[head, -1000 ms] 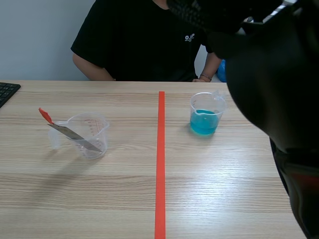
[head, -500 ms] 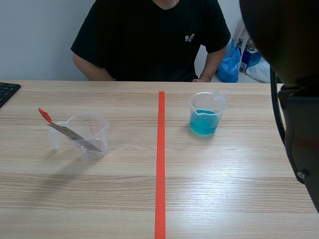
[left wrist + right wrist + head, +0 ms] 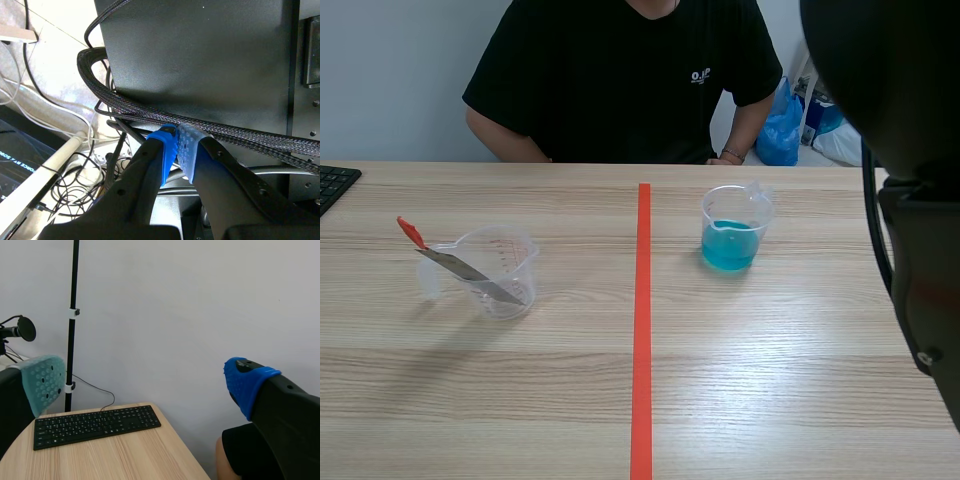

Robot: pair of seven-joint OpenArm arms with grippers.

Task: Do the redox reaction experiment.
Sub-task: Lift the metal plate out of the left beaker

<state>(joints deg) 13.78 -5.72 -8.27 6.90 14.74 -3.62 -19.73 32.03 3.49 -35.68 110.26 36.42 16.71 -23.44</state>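
Observation:
A clear measuring cup point(image 3: 500, 268) stands on the table's left half, with a metal strip with a red end point(image 3: 452, 262) leaning in it. Right of the red tape line stands a clear beaker of blue liquid point(image 3: 732, 232). My right arm point(image 3: 910, 190) rises high at the table's right side. In its wrist view, my right gripper point(image 3: 145, 382) is open in the air, aimed at a wall and holding nothing. My left gripper point(image 3: 177, 152) is shut on nothing, pads together, down among cables off the table. The left arm does not show in the scene view.
A person in a black shirt point(image 3: 620, 80) sits across the table, hands out of sight. A black keyboard point(image 3: 335, 185) lies at the far left edge, the same keyboard point(image 3: 95, 425) showing beyond my right gripper. A stand point(image 3: 72, 325) and a microphone point(image 3: 20, 330) rise behind it.
My right arm has swung from across the top middle over to the right, uncovering the bags behind. Its fingers now stand apart.

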